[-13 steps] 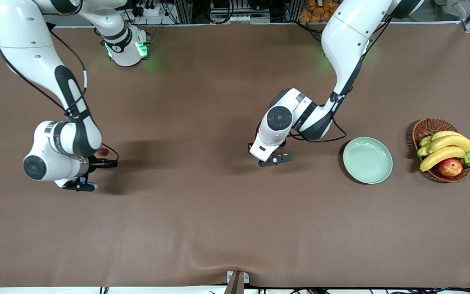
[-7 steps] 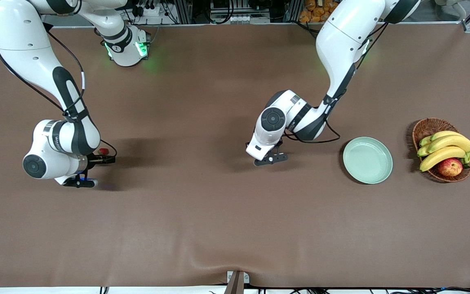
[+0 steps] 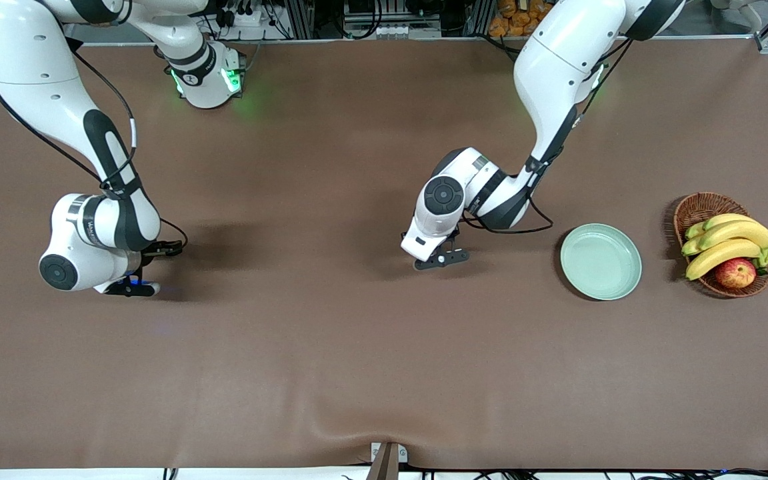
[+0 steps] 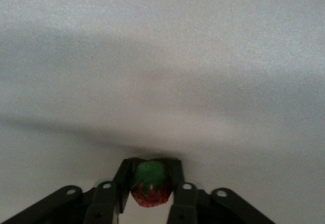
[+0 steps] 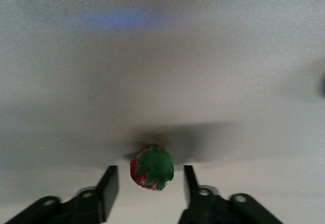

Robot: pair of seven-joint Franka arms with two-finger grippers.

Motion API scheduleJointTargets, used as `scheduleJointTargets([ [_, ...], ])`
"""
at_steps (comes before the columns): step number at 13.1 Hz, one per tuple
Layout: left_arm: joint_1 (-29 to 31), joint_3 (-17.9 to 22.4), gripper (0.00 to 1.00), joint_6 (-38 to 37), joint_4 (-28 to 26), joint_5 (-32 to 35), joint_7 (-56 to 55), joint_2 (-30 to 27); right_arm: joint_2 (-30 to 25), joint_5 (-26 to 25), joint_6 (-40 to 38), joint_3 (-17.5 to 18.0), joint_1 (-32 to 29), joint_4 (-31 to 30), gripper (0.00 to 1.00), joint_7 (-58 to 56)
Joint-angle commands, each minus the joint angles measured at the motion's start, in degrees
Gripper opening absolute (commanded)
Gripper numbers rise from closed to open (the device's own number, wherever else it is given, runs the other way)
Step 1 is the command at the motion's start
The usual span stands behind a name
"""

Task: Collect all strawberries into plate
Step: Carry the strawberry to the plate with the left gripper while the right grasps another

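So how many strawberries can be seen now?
2. One strawberry is clamped in the left tool; another lies between the right tool's fingers, ungripped. More may be hidden.

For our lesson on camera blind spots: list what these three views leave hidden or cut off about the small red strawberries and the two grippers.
- Front view: both berries are hidden under the arms' wrists; the pale mint-green round plate shows no fruit.
- Left wrist view: left gripper, jaws shut on a small red strawberry with a green top; bottom edge cuts off the fingers.
- Right wrist view: second red strawberry sits between right gripper jaws; contact unclear.
- Third strawberry: in no view.
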Motion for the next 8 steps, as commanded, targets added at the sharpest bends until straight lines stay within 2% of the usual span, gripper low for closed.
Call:
scheduleJointTargets([
  [1, 4.90, 0.00, 0.00, -1.36, -2.54, 1.45, 1.87, -4.18, -1.01, -1.26, 0.49, 0.89, -0.95, -0.65, 0.41, -0.35],
  [2, 6.75, 0.08, 0.00, -2.93, -3.24, 1.45, 3.97, -5.59, -1.01, -1.26, 0.58, 0.89, -0.86, -0.56, 0.39, -0.35],
  [3, 9.99, 0.08, 0.00, -5.38, -3.25, 1.45, 7.30, -7.00, -1.01, -1.26, 0.67, 0.89, -0.77, -0.47, 0.32, -0.35],
  [5, 17.55, -0.09, 0.00, -9.69, -3.16, 1.45, 18.88, -9.81, -1.01, -1.17, 0.67, 0.98, -0.34, 0.22, 0.09, -0.26],
  [6, 20.89, -0.18, 0.00, -11.71, -3.07, 1.45, 23.72, -10.96, -1.01, -0.65, 0.67, 0.98, 0.10, 1.54, 0.01, 0.17],
  [8, 26.69, -0.09, 0.00, -15.32, -3.33, 1.45, 33.30, -11.93, -1.27, 0.41, 0.14, 1.50, 2.38, 7.49, 0.00, 1.57],
])
